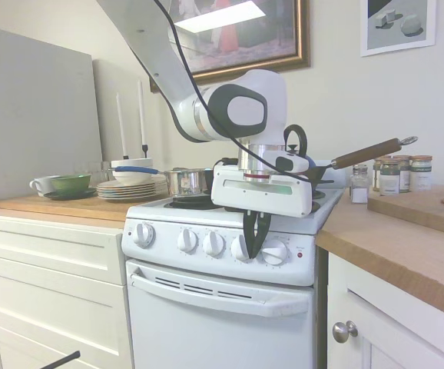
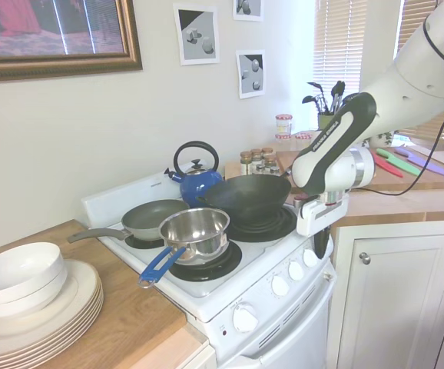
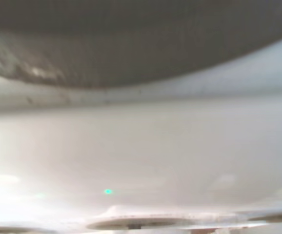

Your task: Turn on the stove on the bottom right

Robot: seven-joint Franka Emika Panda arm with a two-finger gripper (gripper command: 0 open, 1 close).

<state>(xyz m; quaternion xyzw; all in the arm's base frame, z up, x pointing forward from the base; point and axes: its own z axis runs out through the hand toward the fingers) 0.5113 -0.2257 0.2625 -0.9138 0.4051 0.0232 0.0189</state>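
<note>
The white stove (image 1: 222,296) fills the middle of the first exterior view, with five round white knobs along its front panel and a small red light (image 1: 299,254) at the right end. My gripper (image 1: 255,250) hangs fingers-down just in front of that panel, between the fourth knob (image 1: 240,247) and the rightmost knob (image 1: 276,252). Its fingertips meet and look shut, with nothing between them. In the second exterior view the gripper (image 2: 322,244) covers the far end of the knob row. The wrist view is a blur of white stove surface (image 3: 141,146).
A black wok (image 2: 249,198) sits on the front right burner, just behind the gripper. A steel saucepan (image 2: 197,229), a frying pan (image 2: 154,217) and a blue kettle (image 2: 197,181) fill the other burners. Stacked plates (image 1: 130,188) lie on the left counter and spice jars (image 1: 395,174) stand on the right one.
</note>
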